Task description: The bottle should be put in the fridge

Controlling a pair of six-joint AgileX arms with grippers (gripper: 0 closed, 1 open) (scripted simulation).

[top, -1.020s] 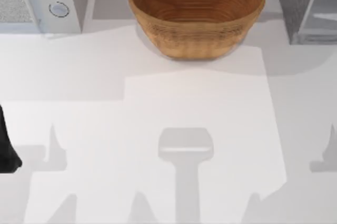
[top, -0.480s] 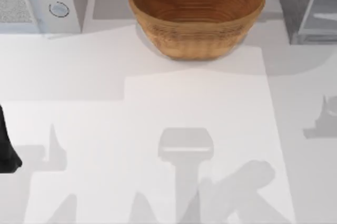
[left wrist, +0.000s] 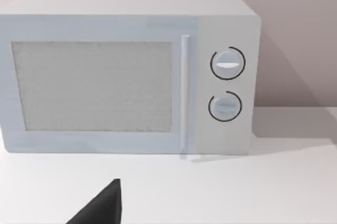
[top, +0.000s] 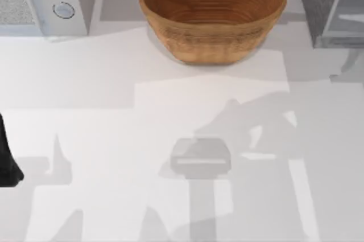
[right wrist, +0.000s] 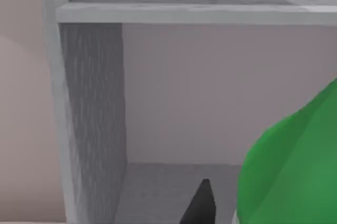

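The green bottle [right wrist: 295, 166] looms close in the right wrist view, held off the table in front of the open fridge [right wrist: 92, 118]. My right gripper [right wrist: 242, 209] is shut on it; one dark fingertip [right wrist: 202, 203] shows beside the bottle and the other is hidden behind it. A fridge shelf [right wrist: 200, 13] runs across above, with the pale back wall straight ahead. In the top view the fridge [top: 321, 8] stands at the back right corner, its front open.
A wide woven basket [top: 213, 14] stands at the back middle. A light grey microwave [top: 42, 3] with two knobs sits at the back left, facing my left wrist camera. My left arm [top: 7, 162] is parked at the table's left edge.
The right arm's shadow has swept from the front right of the table toward the back right, by the fridge. The left arm has not moved.
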